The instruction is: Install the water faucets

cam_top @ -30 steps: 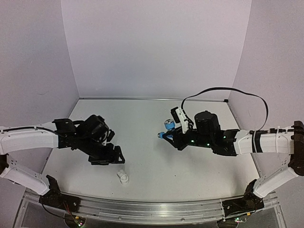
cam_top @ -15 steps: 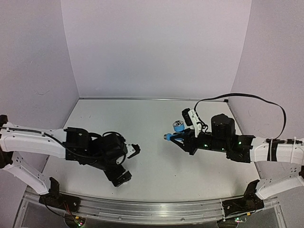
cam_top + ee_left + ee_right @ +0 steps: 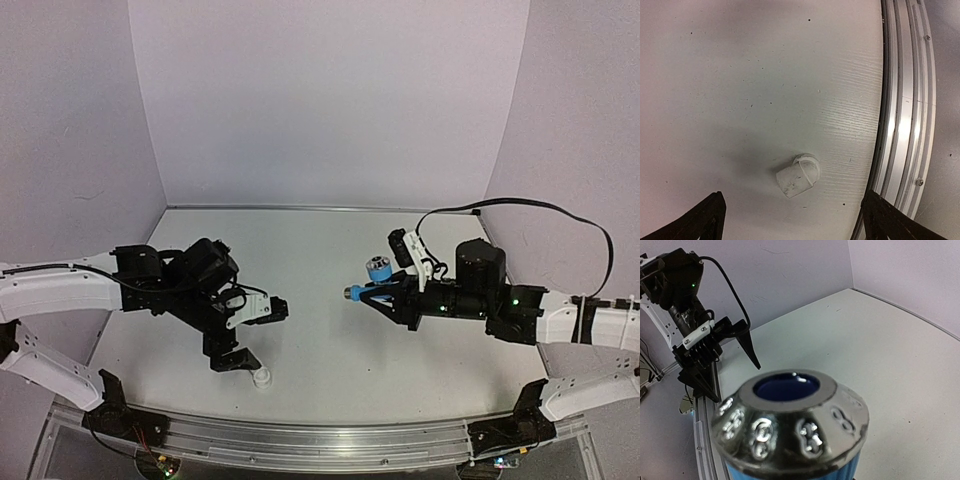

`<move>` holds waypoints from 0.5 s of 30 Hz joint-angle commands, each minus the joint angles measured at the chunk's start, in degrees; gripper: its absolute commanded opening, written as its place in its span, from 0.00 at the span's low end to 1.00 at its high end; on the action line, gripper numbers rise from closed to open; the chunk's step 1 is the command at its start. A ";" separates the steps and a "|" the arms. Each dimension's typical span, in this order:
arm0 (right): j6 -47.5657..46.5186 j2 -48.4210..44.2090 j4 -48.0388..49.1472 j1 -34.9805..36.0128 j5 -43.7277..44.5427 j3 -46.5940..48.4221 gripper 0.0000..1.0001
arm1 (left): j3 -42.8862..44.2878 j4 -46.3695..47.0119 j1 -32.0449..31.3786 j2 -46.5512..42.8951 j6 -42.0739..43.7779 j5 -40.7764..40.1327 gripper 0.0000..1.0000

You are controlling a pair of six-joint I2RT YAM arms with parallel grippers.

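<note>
No legible text, label, brand or number in any view. Silvery knob [image 3: 790, 415] of the blue tap [image 3: 790, 473] — raised marks round its rim, looped somewhat like figure-eights; blurred in the right wrist view, not readable as characters.

Tap [image 3: 790, 425] blurred, cut off below; white fitting [image 3: 262, 377] seems partly hidden behind left hand [image 3: 253, 335].

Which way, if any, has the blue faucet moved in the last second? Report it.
Yes. The faucet, shut in the right gripper, has shifted slightly rightward, toward the right wall.
</note>
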 commanded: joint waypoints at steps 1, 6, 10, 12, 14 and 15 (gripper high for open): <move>-1.69 -0.89 1.11 0.01 -1.52 3.98 0.00 | 0.52 0.13 0.25 2.13 7.12 2.25 0.98; -1.37 -0.64 1.26 0.02 -2.10 4.12 0.00 | -2.92 2.76 0.24 2.54 12.97 -0.29 0.96; -0.93 0.08 1.83 0.02 -1.99 4.18 0.00 | -4.88 5.07 0.24 1.59 16.13 0.19 0.94; -0.52 0.18 2.31 0.00 -1.96 4.06 0.00 | -5.37 5.38 0.25 2.19 17.45 1.29 0.93; -0.35 0.20 2.59 0.01 -2.02 4.01 0.00 | -6.32 6.50 0.24 2.69 18.33 2.22 0.93; -0.25 0.24 2.74 0.02 -2.00 4.00 0.00 | -6.74 7.40 0.24 3.09 18.71 2.37 0.93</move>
